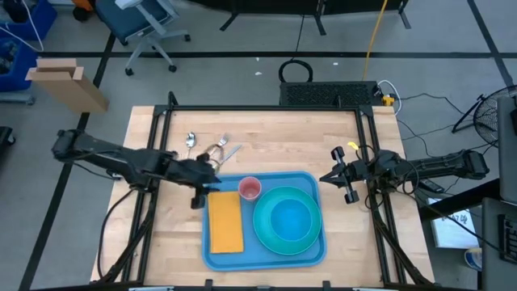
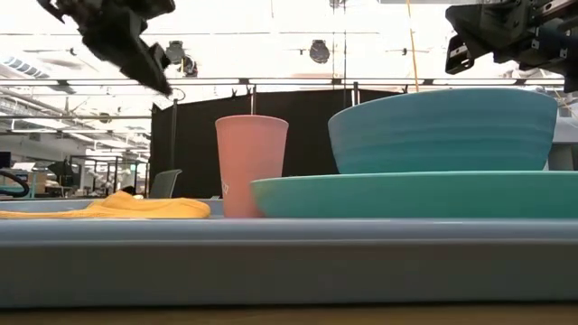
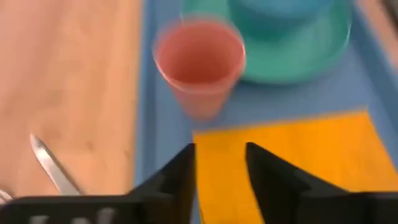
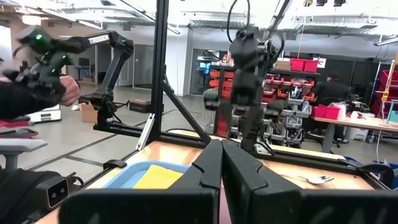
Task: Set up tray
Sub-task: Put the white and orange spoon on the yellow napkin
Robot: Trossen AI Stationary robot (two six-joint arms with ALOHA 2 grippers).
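The light-blue tray lies on the wooden table near its front edge. On it are a yellow-orange napkin at its left, a pink cup standing upright at the far side, and a teal plate with a blue bowl on top. My left gripper hovers over the tray's far-left corner, open and empty; in its wrist view the fingers stand above the napkin's far edge. My right gripper hangs to the right of the tray, shut and empty.
A spoon, a fork and a knife lie on the bare wood beyond the tray's far-left corner; the knife tip shows in the left wrist view. Bare wood lies left of the tray. Black frame posts stand at the table's corners.
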